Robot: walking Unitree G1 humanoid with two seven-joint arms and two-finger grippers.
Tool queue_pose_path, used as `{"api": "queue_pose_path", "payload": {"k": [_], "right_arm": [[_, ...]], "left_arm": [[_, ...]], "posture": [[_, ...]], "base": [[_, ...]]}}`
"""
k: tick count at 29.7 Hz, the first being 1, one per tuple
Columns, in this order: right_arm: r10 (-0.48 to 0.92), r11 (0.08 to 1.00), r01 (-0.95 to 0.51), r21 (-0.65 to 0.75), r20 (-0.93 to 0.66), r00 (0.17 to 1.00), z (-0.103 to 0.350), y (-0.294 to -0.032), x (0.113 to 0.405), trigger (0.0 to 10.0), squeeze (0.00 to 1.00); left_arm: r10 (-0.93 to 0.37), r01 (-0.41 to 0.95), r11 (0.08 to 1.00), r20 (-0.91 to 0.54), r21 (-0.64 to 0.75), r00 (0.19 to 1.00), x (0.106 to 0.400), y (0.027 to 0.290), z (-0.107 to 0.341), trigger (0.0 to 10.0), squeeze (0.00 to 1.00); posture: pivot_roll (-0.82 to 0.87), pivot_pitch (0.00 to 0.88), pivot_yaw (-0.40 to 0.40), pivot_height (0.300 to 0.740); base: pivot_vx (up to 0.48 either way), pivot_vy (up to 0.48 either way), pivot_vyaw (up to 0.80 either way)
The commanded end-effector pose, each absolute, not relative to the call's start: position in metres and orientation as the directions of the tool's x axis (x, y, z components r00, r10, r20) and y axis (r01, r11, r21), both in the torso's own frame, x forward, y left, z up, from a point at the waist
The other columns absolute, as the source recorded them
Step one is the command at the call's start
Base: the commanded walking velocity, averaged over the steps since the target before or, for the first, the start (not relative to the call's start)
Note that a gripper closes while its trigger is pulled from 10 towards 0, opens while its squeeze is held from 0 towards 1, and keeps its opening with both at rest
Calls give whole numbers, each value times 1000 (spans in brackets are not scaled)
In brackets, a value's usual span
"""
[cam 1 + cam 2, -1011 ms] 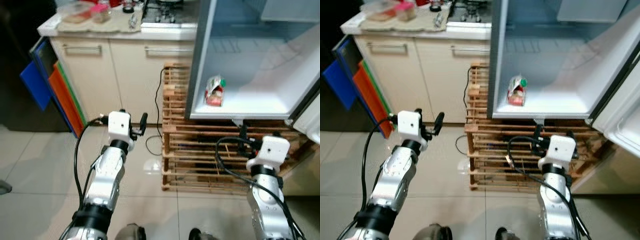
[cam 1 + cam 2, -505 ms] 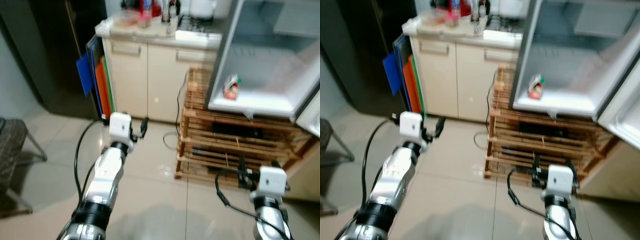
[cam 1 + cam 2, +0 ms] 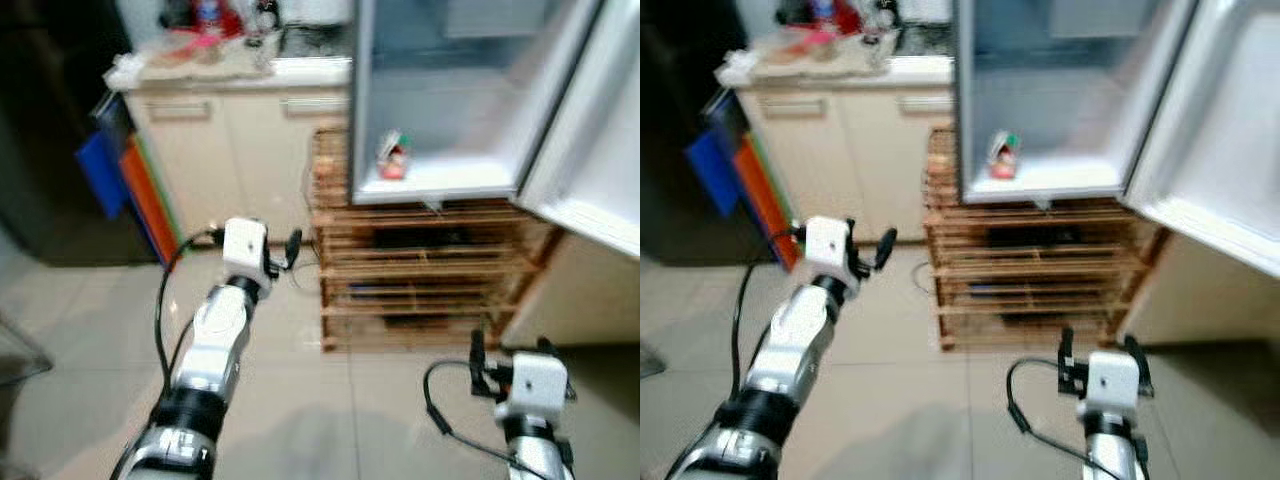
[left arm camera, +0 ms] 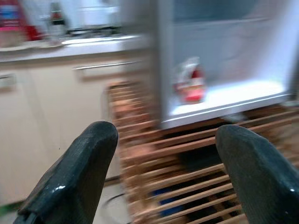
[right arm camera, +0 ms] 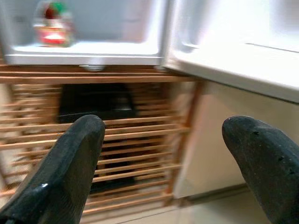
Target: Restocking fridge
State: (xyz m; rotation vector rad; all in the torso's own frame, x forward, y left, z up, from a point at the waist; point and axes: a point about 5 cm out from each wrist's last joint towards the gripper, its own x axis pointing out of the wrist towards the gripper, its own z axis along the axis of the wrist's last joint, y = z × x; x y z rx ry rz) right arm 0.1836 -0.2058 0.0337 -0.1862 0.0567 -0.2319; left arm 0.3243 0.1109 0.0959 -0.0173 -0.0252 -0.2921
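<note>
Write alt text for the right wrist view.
Between the right gripper's two open black fingers, a small open fridge sits on a slatted wooden rack. A red and white packet stands on the fridge floor, and the white fridge door hangs open beside it.

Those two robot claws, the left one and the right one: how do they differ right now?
The left gripper is raised and stretched forward toward the counter cabinets; the right gripper hangs lower, close to the body, over the floor tiles. The left gripper faces the open fridge from its left side; the right gripper faces the wooden rack beneath it. Both are open and hold nothing.
</note>
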Motion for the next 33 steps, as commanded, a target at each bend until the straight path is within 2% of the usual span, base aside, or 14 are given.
{"api": "queue_pose_path", "payload": {"k": [1, 5, 14, 33], "right_arm": [[-237, 954, 229, -193, -24, 971, 35, -211, 190, 10000, 0], [-210, 961, 205, -186, -10, 978, 37, -209, 202, 10000, 0], [-180, 969, 178, -169, 5, 984, 40, -206, 223, 10000, 0], [-192, 966, 188, -176, -6, 981, 39, -214, 228, 10000, 0]], "left_arm": [[-305, 306, 952, 51, -14, 951, 326, 104, 101, 10000, 0], [-310, 311, 950, 64, -3, 949, 325, 100, 101, 10000, 0], [-336, 336, 942, 81, 14, 938, 320, 94, 101, 10000, 0], [-320, 322, 946, 63, -37, 945, 323, 93, 99, 10000, 0]], "posture": [[-23, 0, 60, 740], [-12, 0, 50, 740], [5, 0, 41, 740], [1, 0, 27, 740]], "base": [[296, -371, 0], [276, -390, 0], [0, -457, 0], [0, -475, 0]]}}
